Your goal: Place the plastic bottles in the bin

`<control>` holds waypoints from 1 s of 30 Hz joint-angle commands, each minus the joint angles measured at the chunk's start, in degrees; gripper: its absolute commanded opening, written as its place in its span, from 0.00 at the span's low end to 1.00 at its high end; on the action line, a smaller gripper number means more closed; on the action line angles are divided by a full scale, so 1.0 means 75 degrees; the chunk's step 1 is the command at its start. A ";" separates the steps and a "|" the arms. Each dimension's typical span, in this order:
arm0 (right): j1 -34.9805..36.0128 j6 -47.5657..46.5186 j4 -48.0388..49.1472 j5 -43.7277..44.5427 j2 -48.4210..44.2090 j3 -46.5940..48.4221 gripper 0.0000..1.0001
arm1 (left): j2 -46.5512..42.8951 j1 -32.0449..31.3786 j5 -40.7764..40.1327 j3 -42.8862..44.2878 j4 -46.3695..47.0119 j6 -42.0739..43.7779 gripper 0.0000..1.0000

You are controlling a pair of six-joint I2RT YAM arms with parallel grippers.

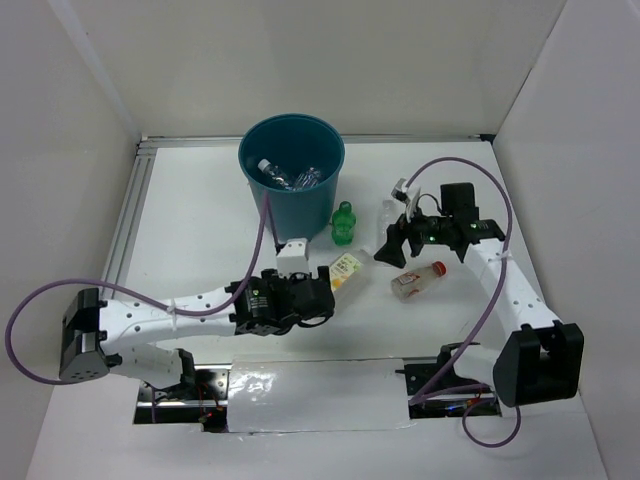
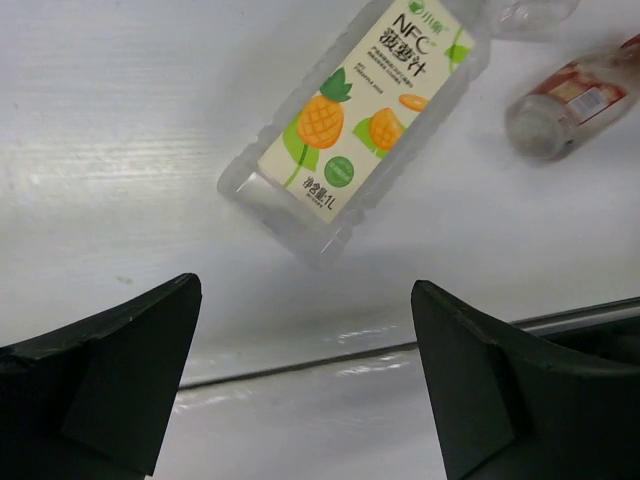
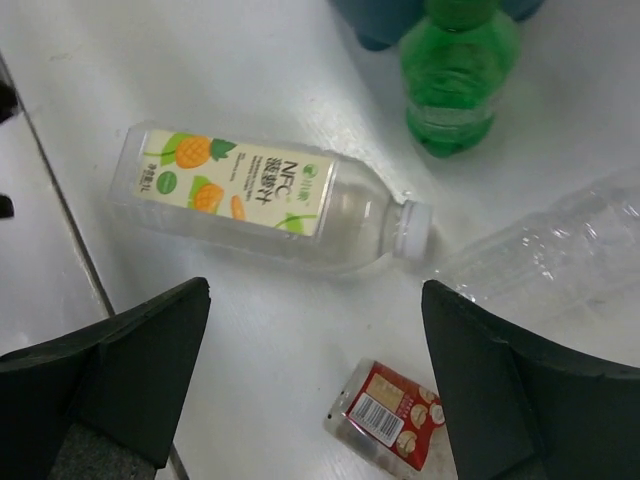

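The dark teal bin (image 1: 292,195) stands at the back centre, with clear plastic bottles (image 1: 290,176) inside. The small green bottle (image 1: 344,222) stands beside its right side. The labelled bottle (image 1: 345,270) lies on the table, also in the left wrist view (image 2: 360,120) and the right wrist view (image 3: 250,195). The red-capped bottle (image 1: 420,280) lies to its right. A clear bottle (image 3: 560,260) lies by the right gripper. My left gripper (image 1: 328,297) is open and empty, just short of the labelled bottle's base (image 2: 305,290). My right gripper (image 1: 398,250) is open and empty above the red-capped bottle (image 3: 395,415).
White walls enclose the table on three sides. A metal rail (image 1: 130,210) runs along the left edge. A shiny taped strip (image 1: 310,395) covers the near edge between the arm bases. The bin's base (image 3: 385,20) shows behind the green bottle (image 3: 455,70).
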 commanded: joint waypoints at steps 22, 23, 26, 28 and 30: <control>-0.2852 0.0076 -0.0877 -0.0727 -0.0220 0.0057 0.75 | 0.1964 0.2999 0.5751 0.0587 0.3932 1.1218 0.89; -0.2946 -0.0007 -0.0971 -0.0727 -0.0220 0.0057 0.75 | 0.2093 0.2999 0.6001 0.0902 0.3768 1.1545 0.87; -0.3099 -0.0194 -0.1147 -0.0798 -0.0220 0.0057 0.75 | 0.2492 0.2999 0.6939 0.1512 0.3099 1.1876 0.82; -0.3169 -0.0288 -0.1229 -0.0798 -0.0290 0.0057 0.75 | 0.2562 0.2999 0.7278 0.1514 0.2982 1.2050 0.82; -0.3251 -0.0289 -0.1229 -0.0798 -0.0290 0.0057 0.75 | 0.2563 0.2999 0.7375 0.1514 0.2911 1.2052 0.82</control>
